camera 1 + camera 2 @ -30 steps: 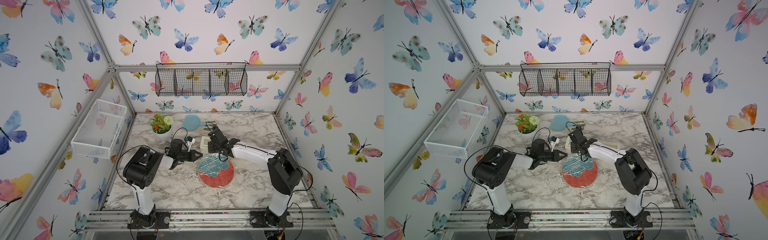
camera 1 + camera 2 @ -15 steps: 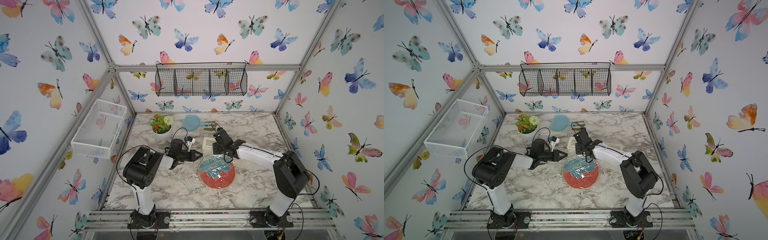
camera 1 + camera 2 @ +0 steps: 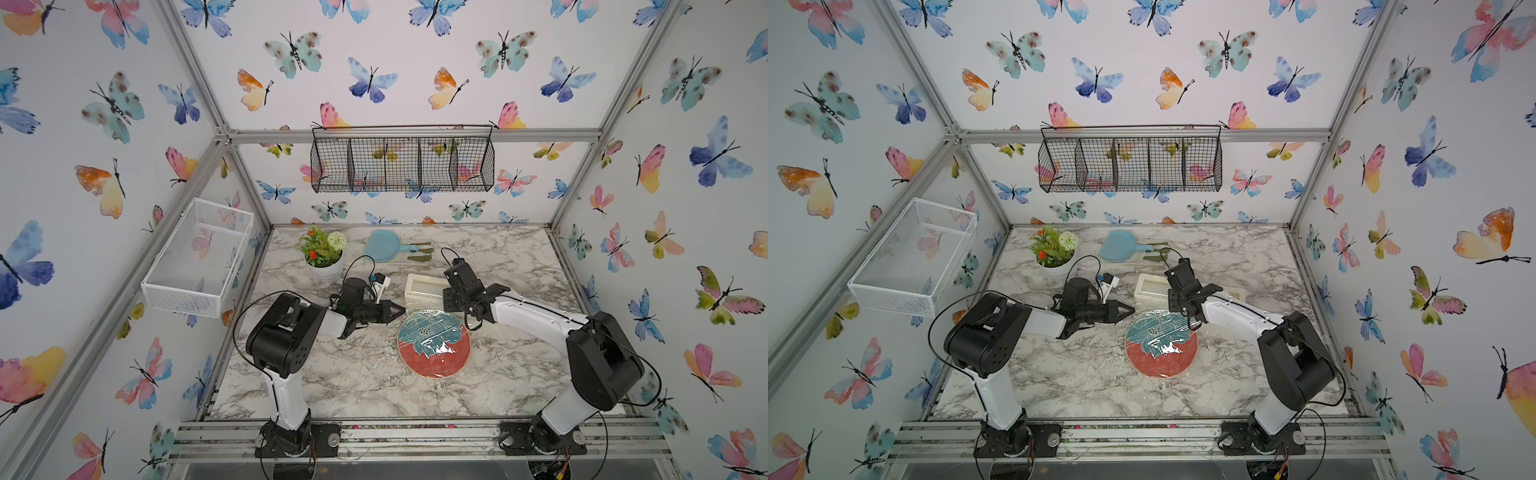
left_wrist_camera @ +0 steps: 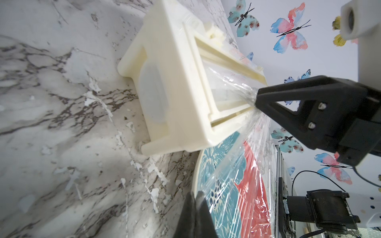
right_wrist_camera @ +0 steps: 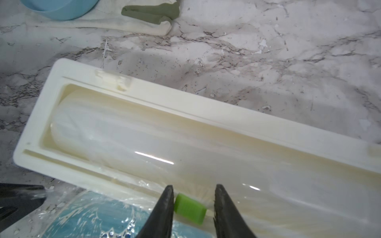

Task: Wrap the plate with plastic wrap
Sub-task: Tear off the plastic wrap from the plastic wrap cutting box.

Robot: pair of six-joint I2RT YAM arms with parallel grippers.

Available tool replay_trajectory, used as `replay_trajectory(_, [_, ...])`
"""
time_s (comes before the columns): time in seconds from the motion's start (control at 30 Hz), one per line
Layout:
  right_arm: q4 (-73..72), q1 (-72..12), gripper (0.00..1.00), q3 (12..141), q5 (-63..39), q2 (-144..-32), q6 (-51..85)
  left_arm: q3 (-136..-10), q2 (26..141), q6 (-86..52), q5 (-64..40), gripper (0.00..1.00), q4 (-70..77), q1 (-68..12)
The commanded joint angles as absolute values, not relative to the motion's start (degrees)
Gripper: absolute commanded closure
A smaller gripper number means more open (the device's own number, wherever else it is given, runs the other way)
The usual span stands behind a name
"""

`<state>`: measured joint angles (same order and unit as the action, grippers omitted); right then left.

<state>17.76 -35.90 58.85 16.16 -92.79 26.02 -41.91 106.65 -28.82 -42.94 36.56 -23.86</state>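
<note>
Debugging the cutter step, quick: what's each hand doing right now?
Left hand: closed, apparently pinching the plastic wrap edge.
Right hand: open, straddling the green tab, not gripping it.

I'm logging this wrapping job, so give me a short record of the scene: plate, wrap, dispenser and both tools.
plate: lying flat under the wrap
wrap: stretched from dispenser over plate, crinkled
dispenser: just beyond plate, top open
left tool: shut, by plate's rim; hold on wrap unclear
right tool: open, astride green tab
</note>
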Motion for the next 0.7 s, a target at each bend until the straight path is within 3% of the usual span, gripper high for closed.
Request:
replay_trajectory(0.0, [28.51, -34.06, 0.65, 54.31, 20.04, -92.68, 24.04, -42.01, 105.49, -29.0, -41.48, 1.0, 34.01, -22.65])
replay_trajectory(0.67, [32.14, -27.05, 0.63, 49.58, 16.29, -85.61, 24.69, -42.87, 105.54, -28.53, -41.76, 1.0, 32.64, -22.76])
